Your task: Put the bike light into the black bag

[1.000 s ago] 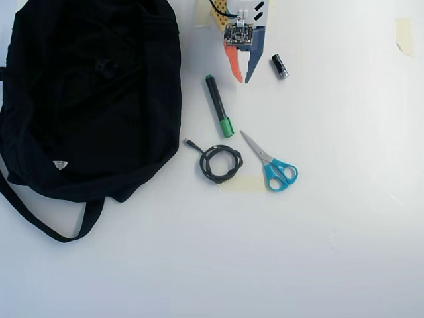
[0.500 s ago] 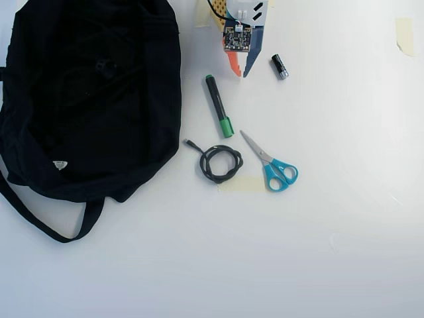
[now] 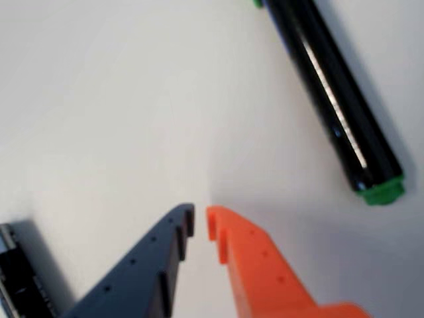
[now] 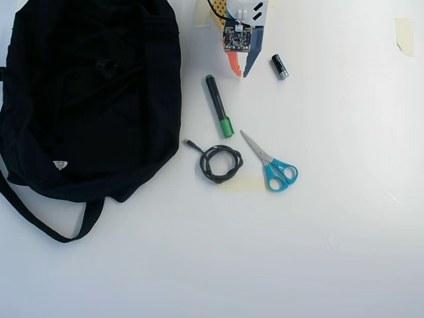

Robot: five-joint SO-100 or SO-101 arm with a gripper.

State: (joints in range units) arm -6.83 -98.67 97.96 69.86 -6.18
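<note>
The black bag (image 4: 79, 132) lies floppy at the left of the overhead view, with its strap looping below it and a small white label near its lower edge. A small dark ring shape (image 4: 104, 66) shows faintly on the bag's upper part. It looks like the bike light, but black on black makes this hard to tell. My gripper (image 4: 241, 73) is at the top centre, right of the bag and above bare table. In the wrist view its blue and orange fingertips (image 3: 201, 220) stand almost together with nothing between them.
A black marker with a green cap (image 4: 217, 105) lies just below the gripper and shows in the wrist view (image 3: 331, 99). A black-and-silver cylinder (image 4: 279, 67) lies to its right. A coiled black cable (image 4: 220, 163) and blue-handled scissors (image 4: 271, 165) lie mid-table.
</note>
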